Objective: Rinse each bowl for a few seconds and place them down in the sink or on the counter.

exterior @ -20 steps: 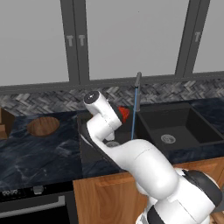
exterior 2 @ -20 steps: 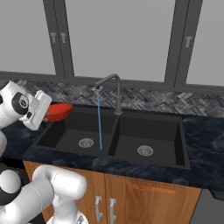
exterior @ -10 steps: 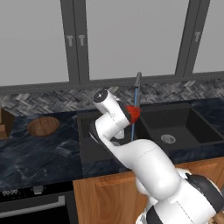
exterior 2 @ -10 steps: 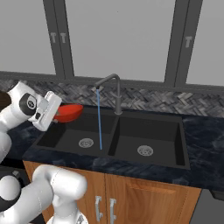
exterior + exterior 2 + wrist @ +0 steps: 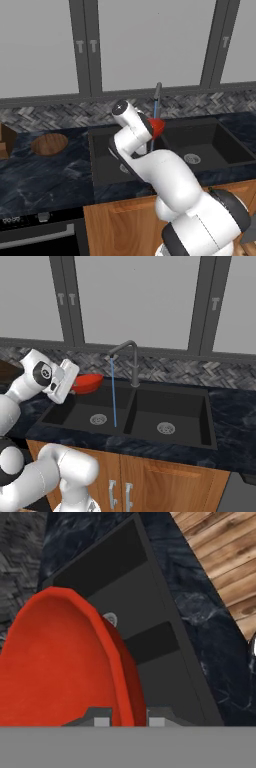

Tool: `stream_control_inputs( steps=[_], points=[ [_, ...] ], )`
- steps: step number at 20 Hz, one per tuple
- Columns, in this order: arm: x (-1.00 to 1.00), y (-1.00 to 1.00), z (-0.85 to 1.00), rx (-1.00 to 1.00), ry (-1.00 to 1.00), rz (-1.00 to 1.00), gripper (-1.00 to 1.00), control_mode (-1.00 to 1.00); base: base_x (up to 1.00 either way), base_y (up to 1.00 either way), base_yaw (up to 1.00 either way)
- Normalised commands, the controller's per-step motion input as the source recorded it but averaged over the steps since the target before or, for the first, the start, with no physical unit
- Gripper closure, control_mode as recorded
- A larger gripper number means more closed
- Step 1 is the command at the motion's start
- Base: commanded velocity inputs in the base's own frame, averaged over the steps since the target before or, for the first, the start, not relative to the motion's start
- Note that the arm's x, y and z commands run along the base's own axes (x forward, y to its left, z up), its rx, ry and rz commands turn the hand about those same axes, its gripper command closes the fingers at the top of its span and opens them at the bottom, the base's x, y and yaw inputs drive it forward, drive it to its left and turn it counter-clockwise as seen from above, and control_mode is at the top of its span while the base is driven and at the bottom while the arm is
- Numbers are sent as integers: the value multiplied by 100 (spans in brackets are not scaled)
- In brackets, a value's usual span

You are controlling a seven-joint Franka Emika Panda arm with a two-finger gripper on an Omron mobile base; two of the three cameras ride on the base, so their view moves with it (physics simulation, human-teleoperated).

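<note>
- Left base view shows the brown wooden bowl (image 5: 49,144) lying flat on the dark marbled desk (image 5: 45,177), well to the left of the black double sink (image 5: 175,145); a brown wooden block (image 5: 6,141) sits at the far left edge of the desk.
- Right base view shows what the left one mostly hides: the thin blue stream of water (image 5: 113,391) falling from the curved faucet (image 5: 127,358) into the left basin, beside its silver drain (image 5: 98,419), with the right basin's drain (image 5: 165,428) apart from it.
- Right base view also shows the red bowl (image 5: 86,383) held up above the left basin, to the left of the stream and not touching it.
- Hand view looks down past the red bowl's rim at a basin drain and the sink's divider.
- Hand (image 5: 129,718) is clenched on the red bowl's rim, one fingertip (image 5: 101,720) inside the bowl and the other outside; the jaws stand only narrowly apart.
- Left base view shows only a small red part of that bowl past the arm, close by the faucet.
</note>
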Motion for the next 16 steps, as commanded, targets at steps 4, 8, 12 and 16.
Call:
stream_control_inputs(
  steps=[4, 8, 12, 16],
  points=[
    [33, -17, -7, 0, 0, -7, 100, -100, 0, 0, 0],
    [30, -17, -7, 0, 0, -7, 100, -100, 0, 0, 0],
    [27, -10, -9, 0, 0, -6, 100, -100, 0, 0, 0],
    [29, -4, -12, 0, 0, -5, 100, -100, 0, 0, 0]
  ],
)
